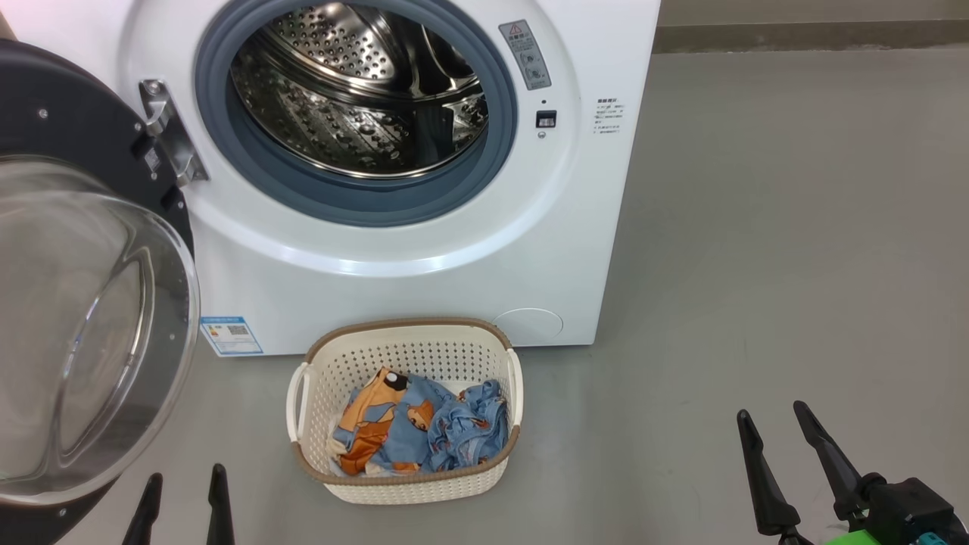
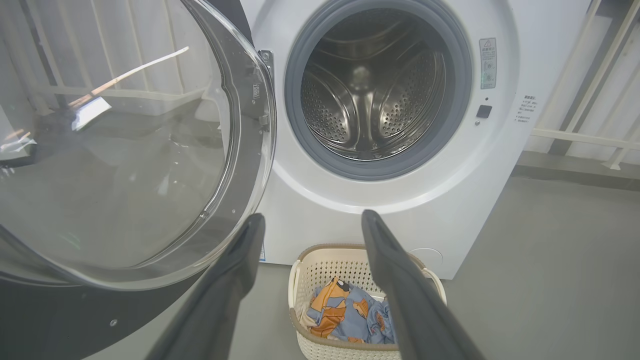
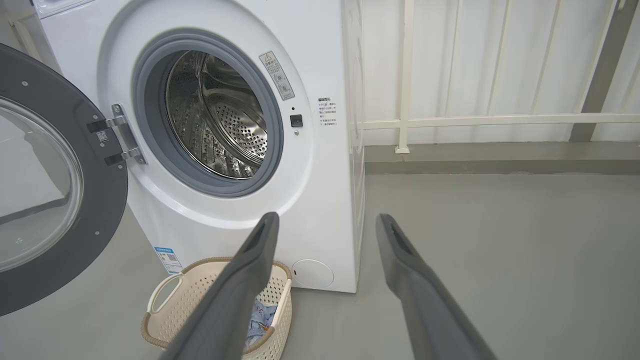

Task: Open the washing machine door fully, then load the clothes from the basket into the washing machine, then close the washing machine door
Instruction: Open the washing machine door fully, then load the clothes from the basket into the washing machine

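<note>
The washing machine (image 1: 424, 250) (image 2: 450, 210) (image 3: 320, 210) stands with its steel drum (image 1: 356, 91) bare. Its door (image 1: 91, 325) (image 2: 120, 150) (image 3: 45, 190) is swung wide to the left, glass bowl facing out. On the floor in front sits the basket (image 1: 405, 484) (image 2: 320, 265) (image 3: 165, 310) holding the light-blue and orange clothes (image 1: 416, 428) (image 2: 345, 315) (image 3: 260, 320). My left gripper (image 1: 185, 484) (image 2: 311, 220) hovers open near the door's lower edge, left of the basket, nothing between its fingers. My right gripper (image 1: 772, 416) (image 3: 325, 220) is open and empty, well right of the basket.
Grey floor (image 1: 795, 227) spreads to the right of the machine. A white railing (image 3: 500, 120) and pale wall run behind it. A blue-white label sticker (image 1: 231, 335) marks the machine's lower left front.
</note>
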